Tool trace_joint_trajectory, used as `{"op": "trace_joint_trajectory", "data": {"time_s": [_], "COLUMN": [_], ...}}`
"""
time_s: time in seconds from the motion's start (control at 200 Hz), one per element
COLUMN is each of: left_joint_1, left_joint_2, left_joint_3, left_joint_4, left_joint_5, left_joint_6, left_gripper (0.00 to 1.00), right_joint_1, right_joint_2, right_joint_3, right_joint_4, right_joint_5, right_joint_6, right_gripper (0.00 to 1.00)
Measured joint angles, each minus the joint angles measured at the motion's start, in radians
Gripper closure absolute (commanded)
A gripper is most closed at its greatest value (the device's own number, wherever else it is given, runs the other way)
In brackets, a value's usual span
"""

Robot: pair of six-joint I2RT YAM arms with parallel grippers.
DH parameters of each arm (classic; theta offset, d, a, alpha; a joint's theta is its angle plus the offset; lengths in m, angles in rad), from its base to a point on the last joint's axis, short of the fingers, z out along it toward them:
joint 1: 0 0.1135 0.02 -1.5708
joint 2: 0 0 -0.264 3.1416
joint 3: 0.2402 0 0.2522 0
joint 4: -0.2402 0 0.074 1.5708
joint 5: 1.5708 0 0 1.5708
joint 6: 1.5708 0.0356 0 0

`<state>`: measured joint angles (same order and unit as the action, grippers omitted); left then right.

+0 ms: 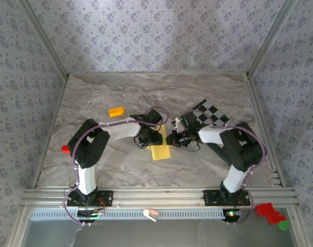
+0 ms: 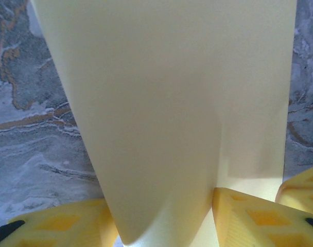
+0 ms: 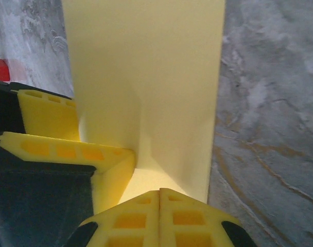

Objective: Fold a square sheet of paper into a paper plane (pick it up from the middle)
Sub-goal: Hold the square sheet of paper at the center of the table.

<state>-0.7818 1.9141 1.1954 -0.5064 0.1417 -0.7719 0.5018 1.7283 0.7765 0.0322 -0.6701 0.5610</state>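
Observation:
The pale-yellow square sheet of paper (image 1: 160, 151) lies near the table's middle, between both grippers. In the left wrist view the sheet (image 2: 167, 103) is bent up into a rounded fold that sits between my left gripper's (image 2: 161, 229) spread fingers (image 2: 249, 218); the left gripper (image 1: 152, 138) is open. My right gripper (image 1: 173, 139) comes in from the right. Seen from its wrist, the right gripper (image 3: 160, 194) is shut, its tips together at the near edge of the raised sheet (image 3: 167, 77). A left finger (image 3: 69, 149) rests on the paper beside it.
A small orange block (image 1: 116, 111) lies behind and left of the arms. A black-and-white checkered board (image 1: 213, 114) lies at the back right, beside the right arm. A small red piece (image 1: 65, 149) sits at the table's left edge. Patterned walls enclose three sides.

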Motion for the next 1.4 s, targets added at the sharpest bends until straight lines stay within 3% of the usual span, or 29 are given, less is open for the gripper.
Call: {"op": "trace_joint_trajectory", "data": {"time_s": [0.984, 1.399], "left_joint_1": [0.000, -0.006], "left_joint_2": [-0.001, -0.027], "left_joint_3": [0.000, 0.016], "left_joint_4": [-0.001, -0.018], "left_joint_5": [0.000, 0.002], "left_joint_6": [0.000, 0.004], "left_gripper": [0.47, 0.40], "right_joint_1": [0.011, 0.010], "right_joint_2": [0.070, 0.086], "right_joint_3": [0.055, 0.047], "right_joint_4": [-0.050, 0.003], "right_joint_5": [0.025, 0.006], "right_joint_6": [0.004, 0.023], "right_gripper": [1.00, 1.00]}}
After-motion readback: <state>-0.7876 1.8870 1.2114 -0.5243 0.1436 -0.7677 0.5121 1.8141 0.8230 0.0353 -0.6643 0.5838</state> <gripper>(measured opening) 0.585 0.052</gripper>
